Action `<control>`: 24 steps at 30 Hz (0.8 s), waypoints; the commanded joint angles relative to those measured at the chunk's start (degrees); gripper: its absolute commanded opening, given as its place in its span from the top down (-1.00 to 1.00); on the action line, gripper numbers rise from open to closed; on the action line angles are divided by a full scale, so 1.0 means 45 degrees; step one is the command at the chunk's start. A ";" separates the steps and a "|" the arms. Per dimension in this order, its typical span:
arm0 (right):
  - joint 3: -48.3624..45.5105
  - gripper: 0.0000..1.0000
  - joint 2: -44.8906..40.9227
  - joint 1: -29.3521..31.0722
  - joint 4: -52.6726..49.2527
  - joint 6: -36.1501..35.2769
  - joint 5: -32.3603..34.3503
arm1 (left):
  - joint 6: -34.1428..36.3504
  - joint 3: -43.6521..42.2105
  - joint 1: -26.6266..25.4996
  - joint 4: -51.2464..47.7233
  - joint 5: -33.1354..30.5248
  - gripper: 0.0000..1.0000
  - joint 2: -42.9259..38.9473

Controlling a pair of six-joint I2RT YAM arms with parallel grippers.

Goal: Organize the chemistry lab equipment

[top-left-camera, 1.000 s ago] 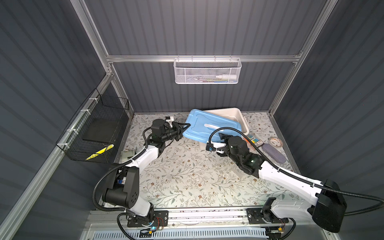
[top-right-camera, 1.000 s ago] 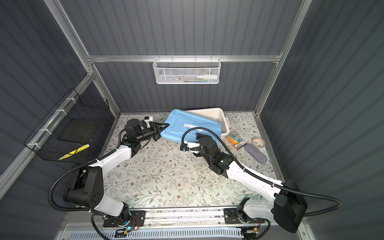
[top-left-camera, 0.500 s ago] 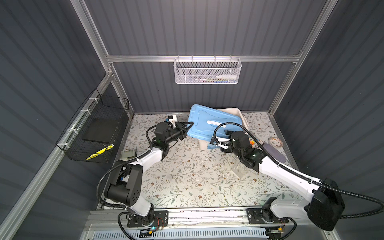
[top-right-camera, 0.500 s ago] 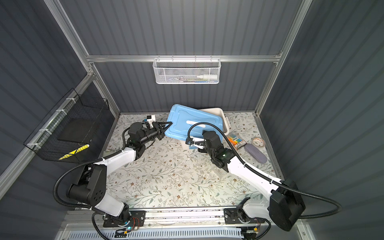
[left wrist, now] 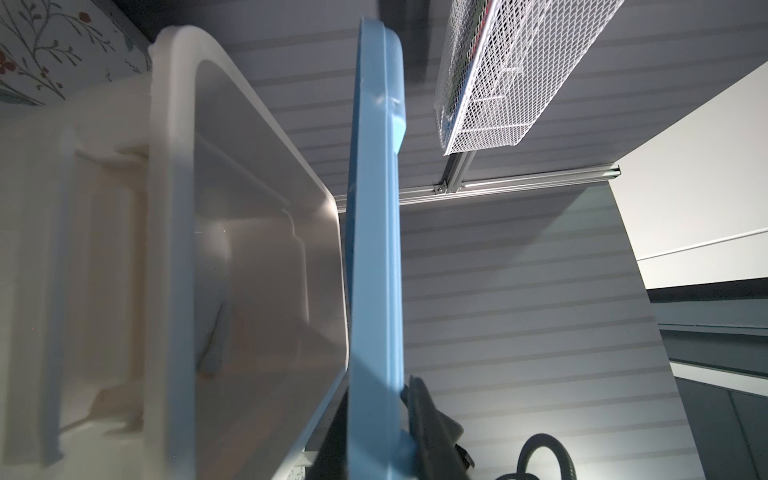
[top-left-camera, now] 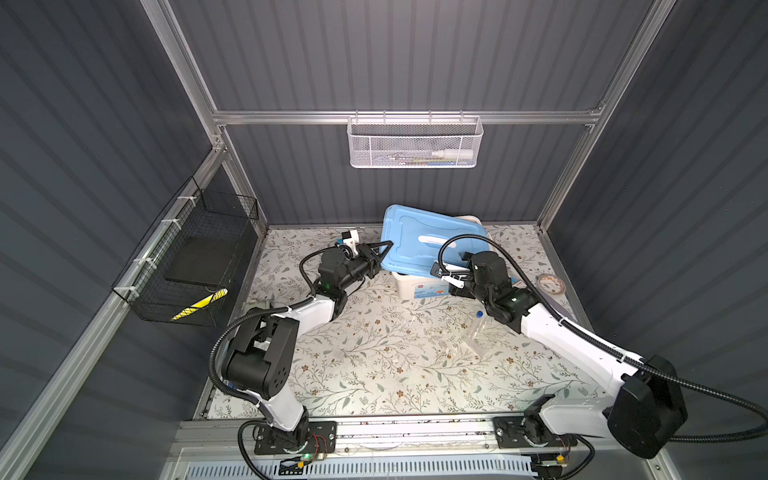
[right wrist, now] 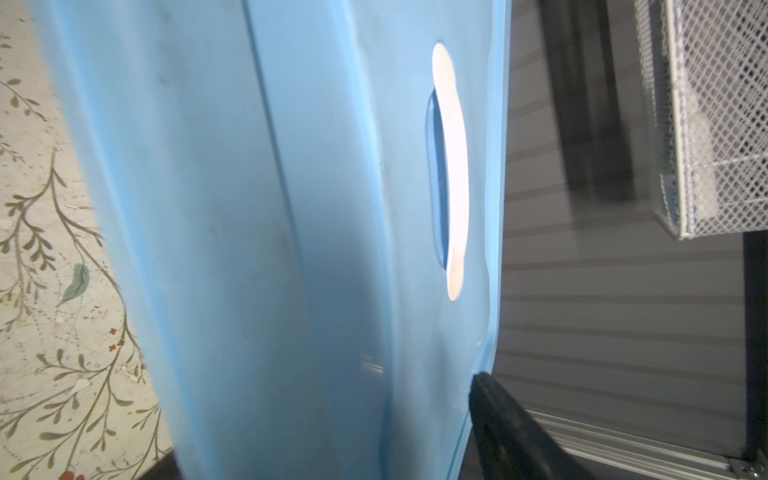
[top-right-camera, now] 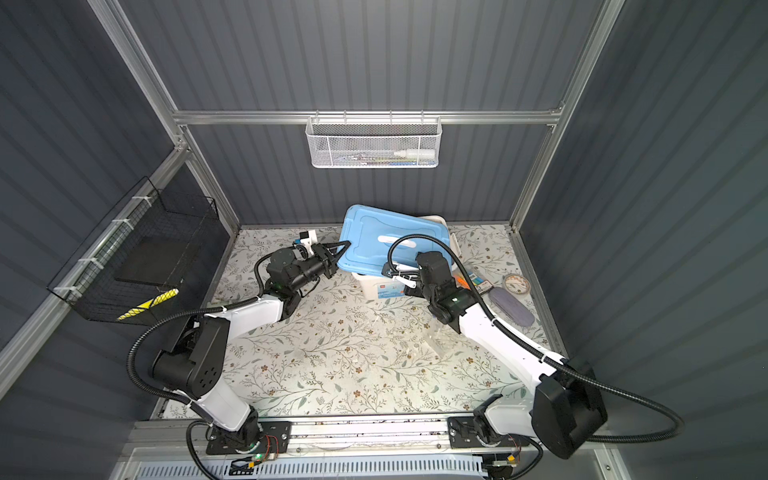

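Note:
A blue lid (top-left-camera: 424, 245) hangs tilted over a white bin (top-left-camera: 415, 286) at the back of the table. My left gripper (top-left-camera: 384, 249) is shut on the lid's left edge (left wrist: 374, 249), one jaw on each face. My right gripper (top-left-camera: 445, 275) is at the lid's front edge with its jaws wide. In the right wrist view both fingers show, one on each side of the lid (right wrist: 291, 208). The bin's rim (left wrist: 174, 208) shows under the lid, with a blurred pale shape inside. A clear plastic rack (top-left-camera: 484, 338) holding a blue-capped tube (top-left-camera: 479, 314) stands under my right forearm.
Right of the bin lie a pack of coloured markers (top-right-camera: 478, 282), a roll of tape (top-right-camera: 516, 284) and a dark oblong thing (top-right-camera: 511, 309). A white mesh basket (top-left-camera: 415, 143) hangs on the back wall. A black wire basket (top-left-camera: 187, 266) hangs on the left wall.
The lid has risen from lying low and askew to the left and now hangs over the bin, whose front wall shows. Both grippers moved right with it.

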 commanded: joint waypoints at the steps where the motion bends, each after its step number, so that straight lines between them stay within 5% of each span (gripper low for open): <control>1: 0.0683 -0.58 0.0165 -0.0298 0.0183 0.0483 -0.0133 | 0.0733 0.0331 -0.0207 0.0434 -0.0429 0.79 0.0473; 24: 0.1176 -0.63 0.0726 -0.1587 -0.0656 0.1576 -0.0714 | 0.0631 0.0542 -0.1404 0.1455 -0.3704 0.83 0.1759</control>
